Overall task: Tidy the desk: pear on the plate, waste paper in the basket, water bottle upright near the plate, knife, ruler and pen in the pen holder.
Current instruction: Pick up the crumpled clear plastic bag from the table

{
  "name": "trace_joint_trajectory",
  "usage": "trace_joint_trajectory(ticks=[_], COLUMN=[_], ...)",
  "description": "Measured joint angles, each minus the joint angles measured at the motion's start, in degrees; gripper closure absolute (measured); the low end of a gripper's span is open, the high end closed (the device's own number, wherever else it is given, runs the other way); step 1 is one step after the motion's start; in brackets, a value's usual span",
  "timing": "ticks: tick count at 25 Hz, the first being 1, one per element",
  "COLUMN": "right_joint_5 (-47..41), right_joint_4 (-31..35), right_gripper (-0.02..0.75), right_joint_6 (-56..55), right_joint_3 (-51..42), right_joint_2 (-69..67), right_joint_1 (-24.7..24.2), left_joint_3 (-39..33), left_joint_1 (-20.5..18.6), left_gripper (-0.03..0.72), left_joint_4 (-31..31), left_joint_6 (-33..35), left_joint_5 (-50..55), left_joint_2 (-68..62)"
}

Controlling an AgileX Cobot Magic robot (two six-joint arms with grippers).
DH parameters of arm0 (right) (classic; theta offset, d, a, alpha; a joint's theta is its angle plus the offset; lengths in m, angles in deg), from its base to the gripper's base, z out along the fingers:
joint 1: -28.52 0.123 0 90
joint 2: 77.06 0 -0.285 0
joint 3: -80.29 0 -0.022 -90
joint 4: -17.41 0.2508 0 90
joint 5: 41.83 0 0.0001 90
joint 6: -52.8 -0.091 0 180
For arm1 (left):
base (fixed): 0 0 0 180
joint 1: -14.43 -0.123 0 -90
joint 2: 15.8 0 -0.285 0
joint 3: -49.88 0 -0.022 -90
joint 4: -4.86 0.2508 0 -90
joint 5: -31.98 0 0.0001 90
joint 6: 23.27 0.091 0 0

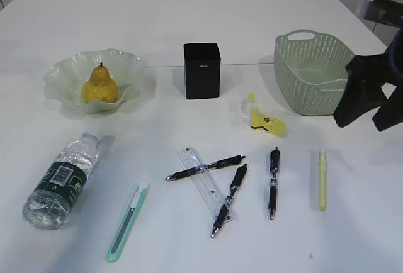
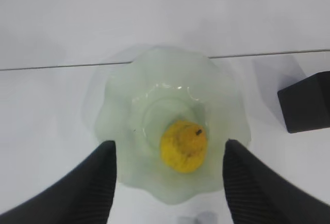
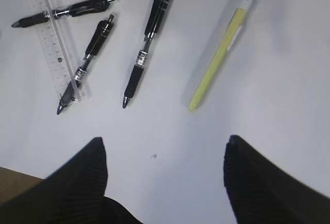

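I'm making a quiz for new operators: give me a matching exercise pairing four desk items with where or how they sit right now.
Items:
1. pear
2. water bottle
3. ruler
4. yellow waste paper

States:
A. lying on its side
B. on the table, left of the basket
C. on the plate
D. crossed by two black pens

Pairs: 1-C, 2-A, 3-D, 4-B

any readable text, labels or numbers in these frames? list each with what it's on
No text can be read in full.
Bottle: dark green label with a white barcode patch, print too small.
Holder: small pale mark on the front, blurred.
Ruler: graduation marks visible, numbers illegible.
Middle black pen: white band with print, too small.
Yellow paper: dark marks, unreadable.
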Motion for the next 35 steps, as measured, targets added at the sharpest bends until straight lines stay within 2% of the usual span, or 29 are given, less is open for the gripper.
trace_joint_trajectory(ticks=[4,10,15,21,26,30,31,35], right_joint_5=[0.5,1.8,4.6,7.7,8.1,7.9,6.7,3.7], right_joint_4=[0.3,0.4,0.9,1.3,1.2,-1.5,-2.2,-3.1], right_gripper=[0.187,0.187,0.187,0.187,0.186,0.186,0.186,0.187], right_joint_6=[1.7,8.0,13.2,15.1,15.2,15.2,15.2,13.7], right_joint_3=[0.0,0.0,0.0,0.2,3.1,9.5,13.7,23.2], right_joint_2=[-0.4,-0.4,-0.4,-3.9,-10.4,-16.0,-18.8,-23.7], right_joint_1=[0.0,0.0,0.0,0.6,5.0,10.1,11.6,12.2], left_joint_3=[-11.9,-33.9,-44.6,-49.2,-49.4,-49.4,-49.4,-49.4], left_joint_1=[-2.8,-3.1,-3.1,-3.1,-3.1,-3.1,-3.1,-3.1], left_gripper=[0.237,0.238,0.239,0.239,0.239,0.239,0.239,0.239], left_joint_4=[0.2,4.6,7.3,7.4,8.8,10.1,10.3,10.4], left_joint_6=[2.1,5.6,6.1,6.1,6.1,6.1,6.1,6.1], left_joint_5=[0.0,0.0,-0.1,-0.2,-0.2,-0.2,-0.2,-0.2], left_joint_2=[8.2,19.3,26.6,32.3,34.9,35.4,35.4,35.4])
